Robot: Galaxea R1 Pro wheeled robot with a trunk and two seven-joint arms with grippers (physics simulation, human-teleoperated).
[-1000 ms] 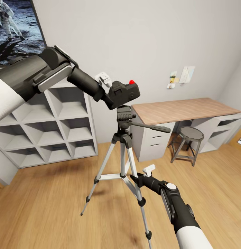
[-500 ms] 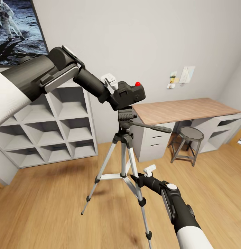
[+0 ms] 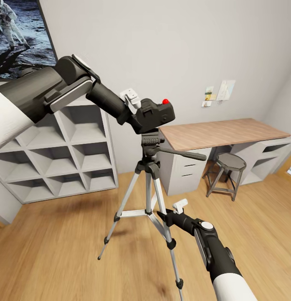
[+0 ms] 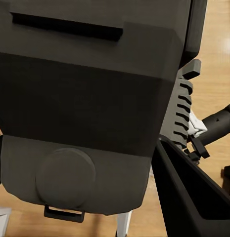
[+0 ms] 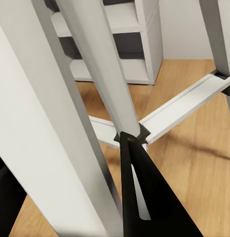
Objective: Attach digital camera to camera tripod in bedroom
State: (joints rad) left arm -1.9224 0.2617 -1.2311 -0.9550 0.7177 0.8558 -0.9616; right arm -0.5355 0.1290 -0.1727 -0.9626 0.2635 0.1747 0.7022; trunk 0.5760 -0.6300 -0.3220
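The small black compact digital camera (image 3: 155, 113) w/ a round red button on top sits right above the black pan head of the tall silver-legged camera tripod (image 3: 150, 184), its underside at or touching the head plate; can't tell if it's seated. The left pincer (image 3: 137, 115) has hold of the camera from the shelf side, fingers closed against its body; in the left wrist view the camera's dark back (image 4: 90, 98) is up close, w/ the ribbed grey side of the tripod head beside it. The tripod stands on the light wood plank floor (image 3: 57, 246), legs spread, long black pan handle sticking out toward the wood-topped counter (image 3: 222, 131). Low down, the right pincer (image 3: 164, 217) is at the tripod's near leg, approx. where the silver braces meet; the right wrist view shows one dark finger (image 5: 144, 197) next to a silver leg, w/ another leg between the fingers, but whether it's clamped on it I can't tell. Around: grey cube shelving (image 3: 66, 154) against the pale wall behind the left arm, an astronaut moon picture (image 3: 20, 33) above it, a small round grey stool (image 3: 229, 167) tucked by the counter, white drawers under it, a few paper notes (image 3: 220, 92) pinned on the wall. The stool & counter are well apart from the tripod.
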